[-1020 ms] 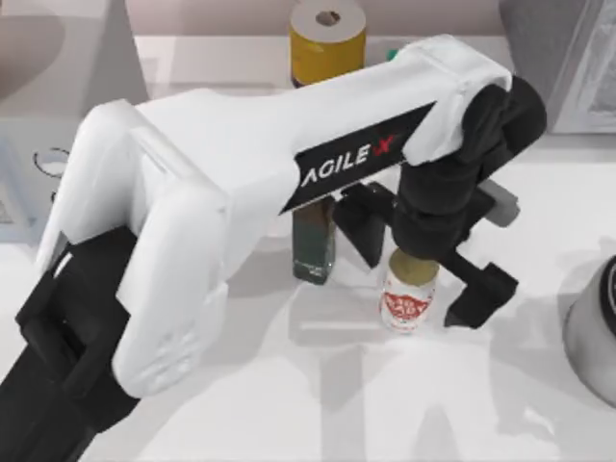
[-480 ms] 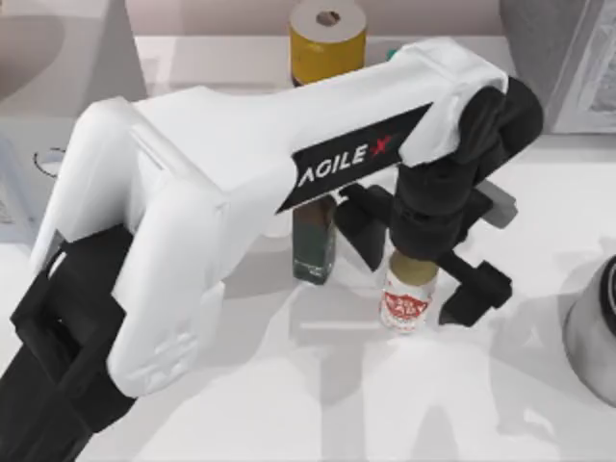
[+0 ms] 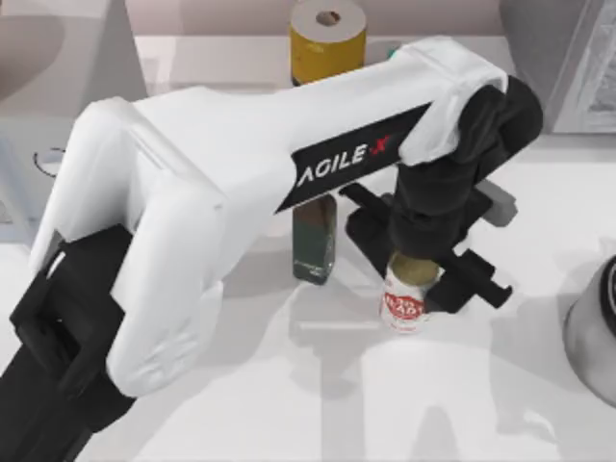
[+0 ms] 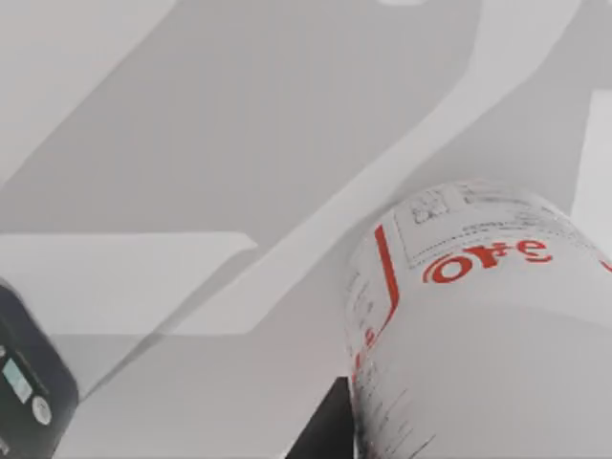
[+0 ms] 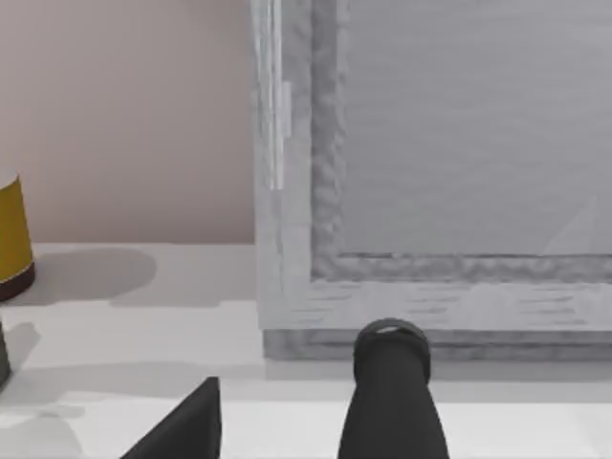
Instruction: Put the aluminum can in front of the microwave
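Left arm [image 3: 241,183], white glossy shell with black joints, is reaching diagonally across the white table [image 3: 289,404] from the lower left toward centre-right. The microwave [image 3: 48,115], pale grey and boxy, is sitting at the table's far left edge, mostly hidden behind the arm. A darker grey appliance [image 3: 563,58] with a white panel is occupying the far right corner; the right wrist view is facing its textured grey side [image 5: 459,143]. A yellow cylindrical canister [image 3: 327,38] with a white lid is standing at the back centre. A dark green square-sided bottle [image 3: 315,241] is standing upright just left of the can. The aluminum can [image 3: 405,303], a small white cylinder with red label and dull gold top, is standing upright on the table right of centre, well apart from the microwave. Left gripper [image 3: 419,279] is closed around it, 2 black fingers narrowly spread on either side of the can, appearing to touch it. Right gripper [image 5: 287,411] is parked near the grey appliance; can't tell its finger state.
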Controlling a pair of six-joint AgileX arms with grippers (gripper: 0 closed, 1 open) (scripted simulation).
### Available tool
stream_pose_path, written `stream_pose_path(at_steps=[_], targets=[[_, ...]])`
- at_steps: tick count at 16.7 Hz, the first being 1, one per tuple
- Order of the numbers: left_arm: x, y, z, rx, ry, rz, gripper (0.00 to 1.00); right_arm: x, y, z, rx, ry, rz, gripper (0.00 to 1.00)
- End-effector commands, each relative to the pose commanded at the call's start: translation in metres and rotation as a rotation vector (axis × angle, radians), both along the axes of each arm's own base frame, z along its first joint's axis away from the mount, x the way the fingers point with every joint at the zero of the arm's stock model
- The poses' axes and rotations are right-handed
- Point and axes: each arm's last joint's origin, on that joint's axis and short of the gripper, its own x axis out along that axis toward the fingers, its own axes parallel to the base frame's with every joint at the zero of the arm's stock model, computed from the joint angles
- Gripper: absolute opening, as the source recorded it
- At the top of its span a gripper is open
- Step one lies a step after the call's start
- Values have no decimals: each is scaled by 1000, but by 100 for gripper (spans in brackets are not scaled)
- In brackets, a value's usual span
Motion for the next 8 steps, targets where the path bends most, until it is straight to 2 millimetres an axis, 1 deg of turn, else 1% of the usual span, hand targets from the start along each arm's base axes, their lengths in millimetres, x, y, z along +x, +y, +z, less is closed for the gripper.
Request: stream_pose_path(at_steps=[2, 3, 8], targets=[[0, 0, 0, 0, 0, 0, 2, 0, 0, 0, 0, 0, 0, 100], [0, 0, 0, 0, 0, 0, 0, 0, 0, 0, 0, 0, 0, 100], [0, 0, 0, 0, 0, 0, 0, 0, 0, 0, 0, 0, 0, 100]])
